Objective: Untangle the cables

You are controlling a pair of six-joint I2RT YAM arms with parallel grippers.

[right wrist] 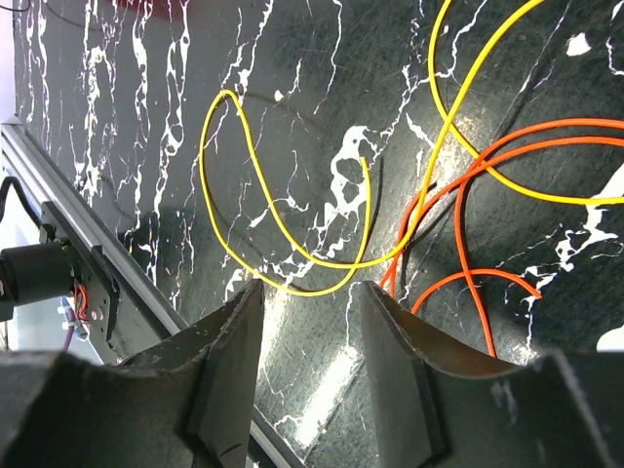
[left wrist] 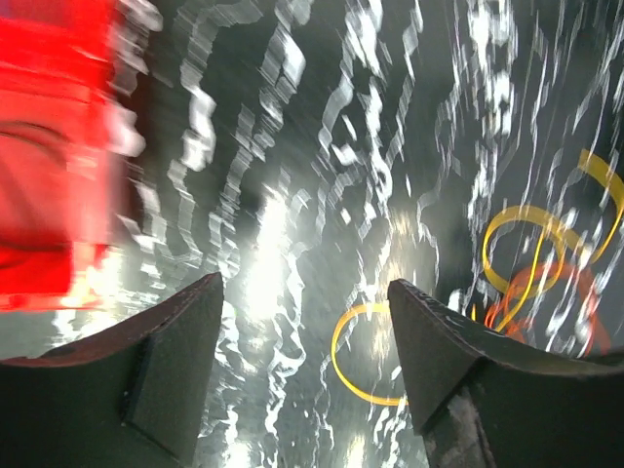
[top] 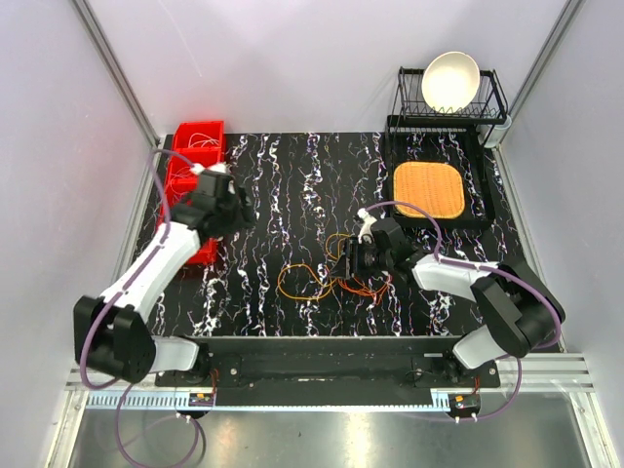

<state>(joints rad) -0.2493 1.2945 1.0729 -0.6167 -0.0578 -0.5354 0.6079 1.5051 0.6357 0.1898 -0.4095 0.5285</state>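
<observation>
Marbled table | cables tangled mid-table | right pincer parted beside them

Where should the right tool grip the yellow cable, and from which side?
Grip the yellow cable at the bottom of its U-shaped bend, which lies flat just ahead of the open right tool. Come straight down from above, one jaw on each side. There it is a single strand, apart from the orange cable, so probably nothing else gets pinched.
</observation>
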